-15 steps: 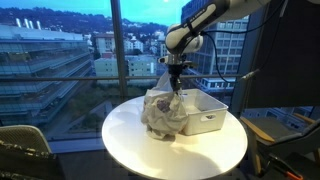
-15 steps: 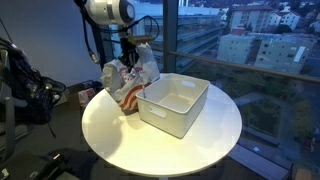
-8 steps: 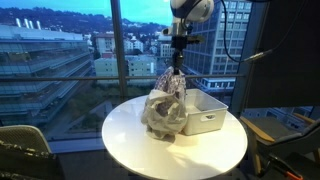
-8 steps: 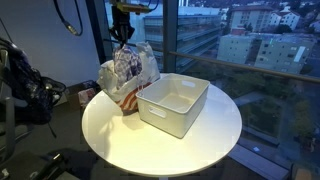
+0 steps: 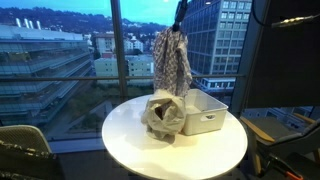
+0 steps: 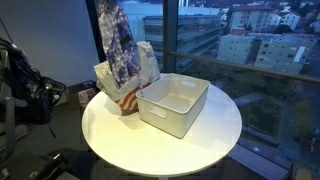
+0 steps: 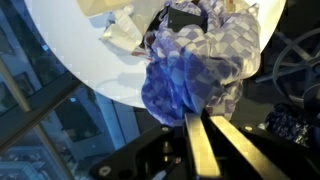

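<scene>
Round table (image 5: 130,145), lower centre. On it, crumpled pile (image 5: 162,114). Checkered cloth (image 5: 171,60) hangs directly above pile, upper centre, clear of table. It drapes long because gripper (image 7: 200,122) clamps only its top. White bin (image 5: 208,112) right, touching pile.

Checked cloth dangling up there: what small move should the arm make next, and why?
Probably a short sideways carry toward the white bin. The shut gripper holds the checked cloth by its top, hanging above the crumpled heap on the table; the bin stands open and empty beside that heap, so moving over it before lowering seems sensible.
</scene>
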`<state>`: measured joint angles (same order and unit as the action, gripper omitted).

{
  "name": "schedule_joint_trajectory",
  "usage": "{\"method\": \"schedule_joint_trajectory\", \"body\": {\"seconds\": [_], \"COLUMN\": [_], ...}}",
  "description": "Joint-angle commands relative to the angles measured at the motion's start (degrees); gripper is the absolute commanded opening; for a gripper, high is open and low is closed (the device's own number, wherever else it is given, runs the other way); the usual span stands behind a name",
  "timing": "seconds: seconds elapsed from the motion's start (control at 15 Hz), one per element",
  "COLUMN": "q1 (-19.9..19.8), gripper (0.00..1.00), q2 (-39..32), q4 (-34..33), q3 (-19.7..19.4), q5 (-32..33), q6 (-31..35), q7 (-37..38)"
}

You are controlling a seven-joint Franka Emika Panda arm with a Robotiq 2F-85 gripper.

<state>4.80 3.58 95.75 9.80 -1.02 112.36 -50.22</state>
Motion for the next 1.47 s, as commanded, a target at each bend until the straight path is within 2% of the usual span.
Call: {"method": "schedule_joint_trajectory", "body": {"seconds": [0.0,0.13,0.33,0.6,0.8,0.93,1.07,1.27,1.4], "q1": [1.49,1.54,0.91,-0.99,-4.07,-7.89,-12.64,-16.11,-16.05], "gripper": [0.05,0.05,0.05,0.05,0.05,0.05,0.05,0.05,0.05], "q2": [7.94,11.24,14.09,15.49,13.00,10.22,7.18,0.90,-3.81], "q4": [-1.21,-3.38,-1.22,5.16,9.50,12.65,17.54,20.68,22.85], "q3": [-1.06,-1.48,-3.51,-8.20,-11.40,-11.96,-11.56,-11.69,-12.12], "q5": [0.60,2.14,5.88,12.20,18.40,25.60,34.90,44.20,46.09], "q6": [1.42,1.30,8.57,23.62,36.01,44.45,52.73,56.44,58.39], "q7": [4.90,7.07,5.02,4.28,5.67,10.00,17.91,28.12,32.21]}}
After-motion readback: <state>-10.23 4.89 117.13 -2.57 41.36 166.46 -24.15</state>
